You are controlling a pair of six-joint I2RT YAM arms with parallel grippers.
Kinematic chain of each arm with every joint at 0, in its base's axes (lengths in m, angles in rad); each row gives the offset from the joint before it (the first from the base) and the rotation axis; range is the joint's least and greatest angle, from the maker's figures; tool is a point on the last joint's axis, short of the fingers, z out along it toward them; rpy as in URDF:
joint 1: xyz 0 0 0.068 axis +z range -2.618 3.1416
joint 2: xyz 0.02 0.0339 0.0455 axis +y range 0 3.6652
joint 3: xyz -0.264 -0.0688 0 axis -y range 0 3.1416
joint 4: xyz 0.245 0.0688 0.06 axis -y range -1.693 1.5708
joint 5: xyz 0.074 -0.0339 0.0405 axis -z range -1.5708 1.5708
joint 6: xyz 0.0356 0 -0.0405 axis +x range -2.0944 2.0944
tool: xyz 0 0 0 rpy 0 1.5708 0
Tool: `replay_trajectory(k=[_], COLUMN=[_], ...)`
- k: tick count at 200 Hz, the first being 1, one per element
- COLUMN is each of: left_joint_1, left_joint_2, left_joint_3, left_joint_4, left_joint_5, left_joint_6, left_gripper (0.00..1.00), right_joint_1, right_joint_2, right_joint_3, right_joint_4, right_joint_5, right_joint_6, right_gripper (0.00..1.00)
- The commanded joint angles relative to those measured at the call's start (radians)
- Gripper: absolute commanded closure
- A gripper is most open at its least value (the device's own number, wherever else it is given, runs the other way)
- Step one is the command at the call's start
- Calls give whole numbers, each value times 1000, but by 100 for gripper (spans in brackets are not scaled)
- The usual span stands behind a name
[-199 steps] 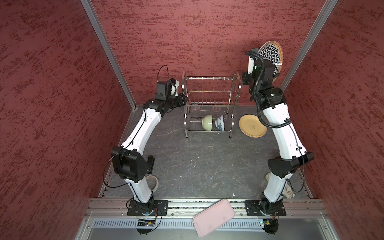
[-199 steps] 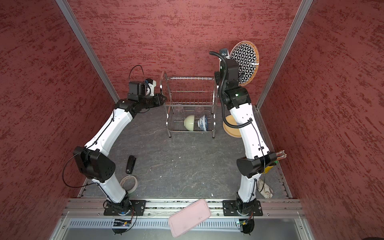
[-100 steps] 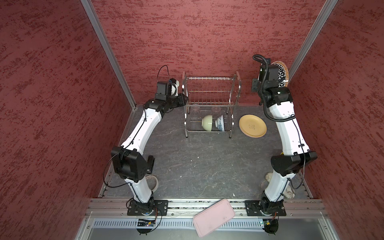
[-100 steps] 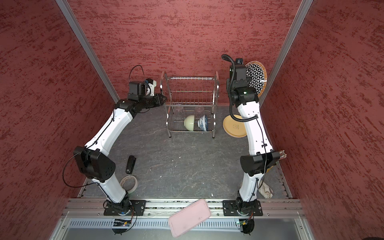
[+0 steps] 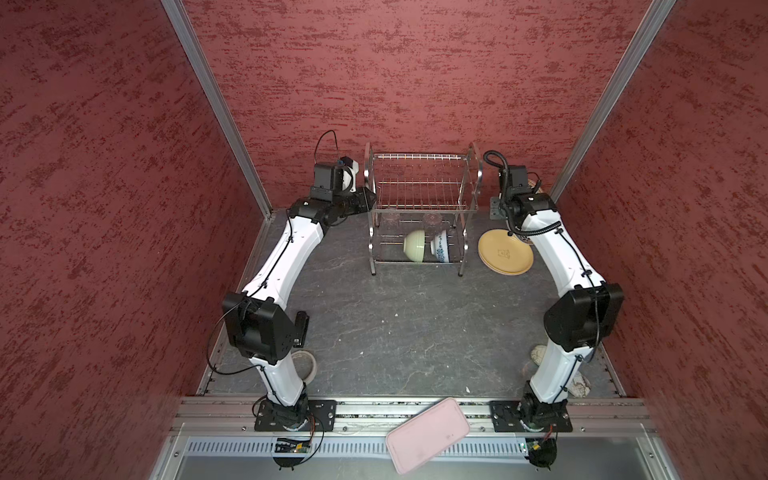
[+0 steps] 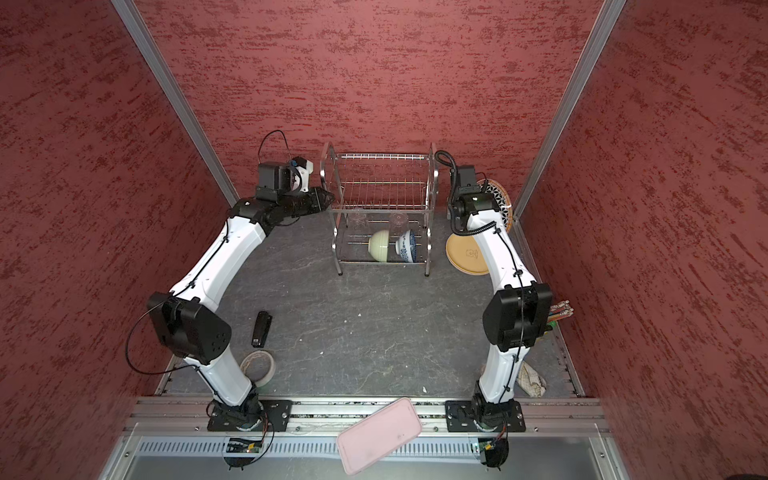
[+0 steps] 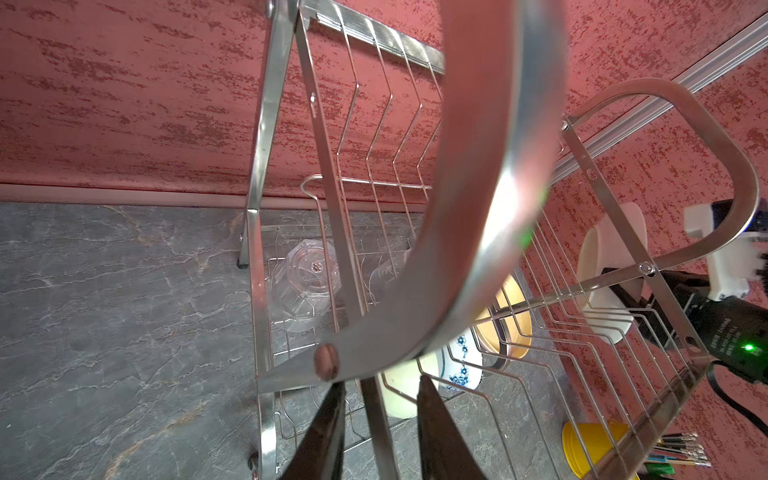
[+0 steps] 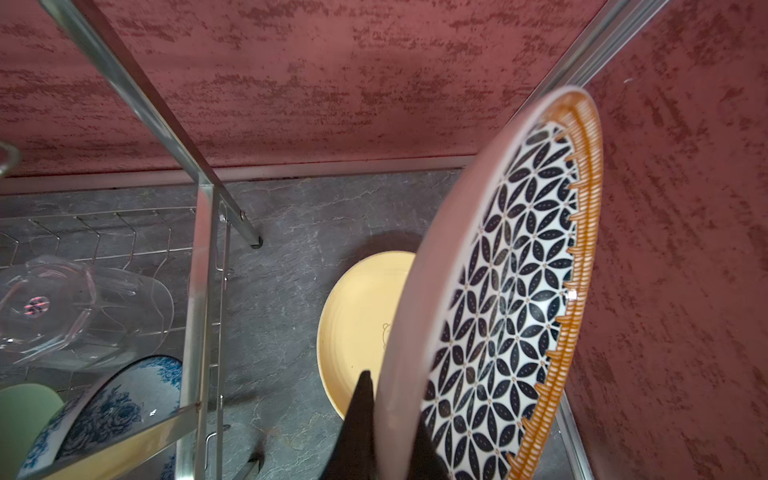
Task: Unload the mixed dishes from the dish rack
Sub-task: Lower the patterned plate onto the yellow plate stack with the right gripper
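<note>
Edgewise, geometric plate (image 8: 511, 291) within right pincer (image 8: 390, 415)

The dish rack (image 7: 490, 187) is mirror-bright steel; the clear cup (image 7: 305, 286) glossy, glass or plastic; the black-and-white geometric plate (image 8: 511, 291) smooth glazed ceramic; the tabletop (image 5: 395, 324) matt, stone-like; the walls (image 5: 395, 75) rough-textured.

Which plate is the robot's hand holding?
The black-and-white flower-pattern plate, held on edge by the right hand. The plain yellow plate lies flat on the table.
</note>
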Motion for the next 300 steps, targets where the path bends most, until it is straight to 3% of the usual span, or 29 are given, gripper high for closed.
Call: replay_trajectory(k=[1, 100, 300], left_joint_1=[6, 5, 4], left_joint_2=[62, 73, 82], left_joint_3=[-30, -29, -29], left_joint_4=[-115, -117, -121], left_joint_5=[-52, -51, -58], left_joint_6=[22, 23, 23], left_gripper=[70, 70, 70], right_joint_1=[-26, -74, -74], right_joint_2=[-71, 12, 218], right_joint_3=[-26, -132, -119], right_joint_4=[139, 168, 150], right_joint_5=[0, -99, -110], right_joint_6=[24, 71, 97], right_gripper=[100, 100, 100])
